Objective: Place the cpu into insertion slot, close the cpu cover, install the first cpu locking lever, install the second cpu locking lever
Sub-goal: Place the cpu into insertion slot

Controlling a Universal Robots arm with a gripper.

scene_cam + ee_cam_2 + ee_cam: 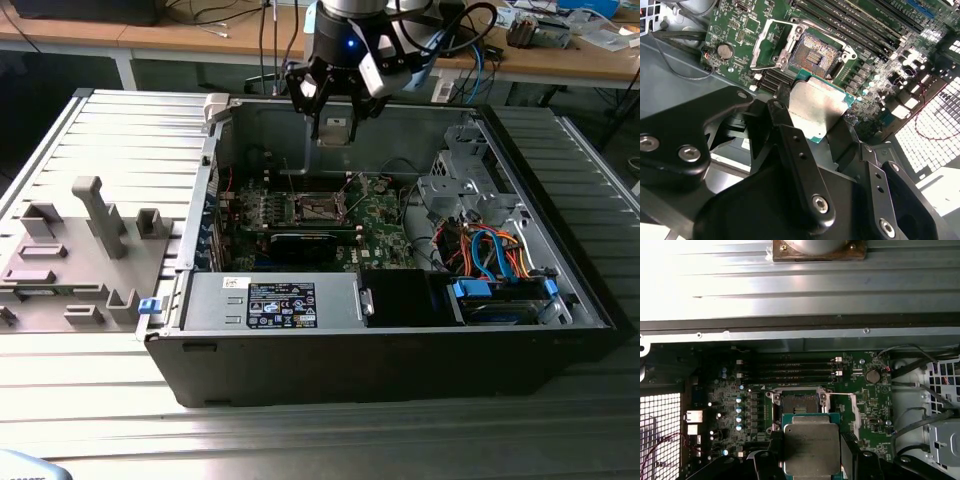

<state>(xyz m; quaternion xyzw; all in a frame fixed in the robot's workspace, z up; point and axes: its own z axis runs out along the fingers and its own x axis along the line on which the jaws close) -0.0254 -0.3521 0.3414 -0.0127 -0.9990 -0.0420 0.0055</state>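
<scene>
My gripper (335, 118) hangs above the open computer case, shut on the cpu (335, 129). In both wrist views the cpu (817, 107) (811, 446) is a flat silver-topped chip with a green edge, pinched between black fingers (779, 114) (774, 452). The insertion slot (316, 208) (816, 54) (799, 404) lies open and bare on the green motherboard, below the chip and apart from it. The cpu cover (762, 47) (854, 410) is swung back beside the slot. Thin locking levers (286, 178) stand raised.
A black card (305, 243) lies just in front of the slot. Long memory slots (790, 372) run beside it. A metal drive cage (455, 175) and coloured cables (490, 250) fill the case's right. A grey fixture tray (70, 250) sits on the exterior view's left.
</scene>
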